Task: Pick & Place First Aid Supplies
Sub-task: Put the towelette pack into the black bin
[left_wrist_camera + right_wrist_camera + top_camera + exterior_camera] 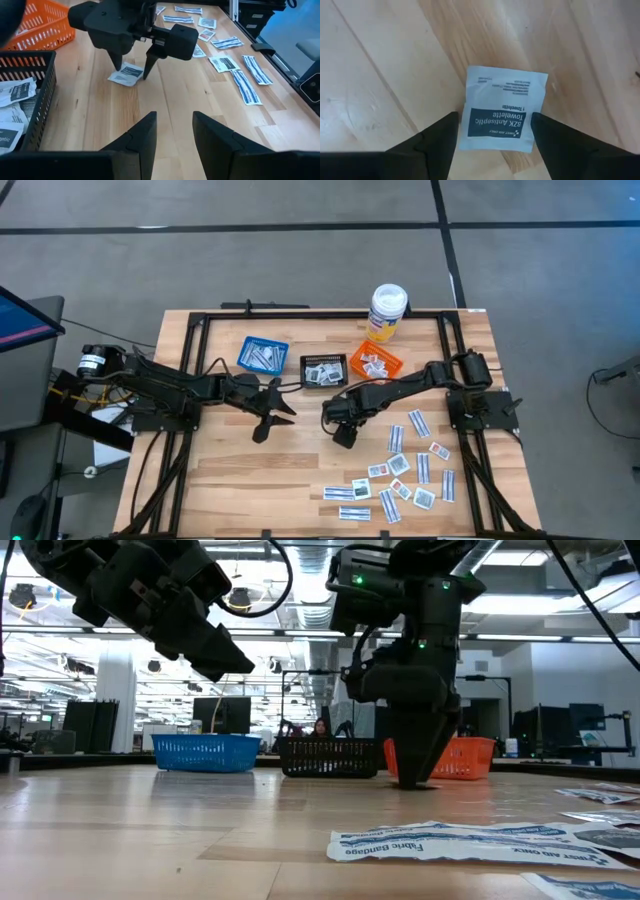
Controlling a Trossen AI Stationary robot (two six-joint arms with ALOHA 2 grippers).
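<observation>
Right gripper (344,437) low at table centre, fingers spread wide, one on each side of a square towelette packet (503,108) lying flat on the wood; no pinch, tips just beside its edges. Same packet visible between those fingers from the left wrist (126,75). Left gripper (262,428) at 9 o'clock from the right one, raised above the table, fingers apart, nothing between them. Toward 12 o'clock, in a row: blue basket (262,355), black basket (324,368), orange basket (374,364), each with packets inside; bottle (387,313) behind the orange one. Loose packets (400,475) scattered at 4 to 5 o'clock from the right gripper.
</observation>
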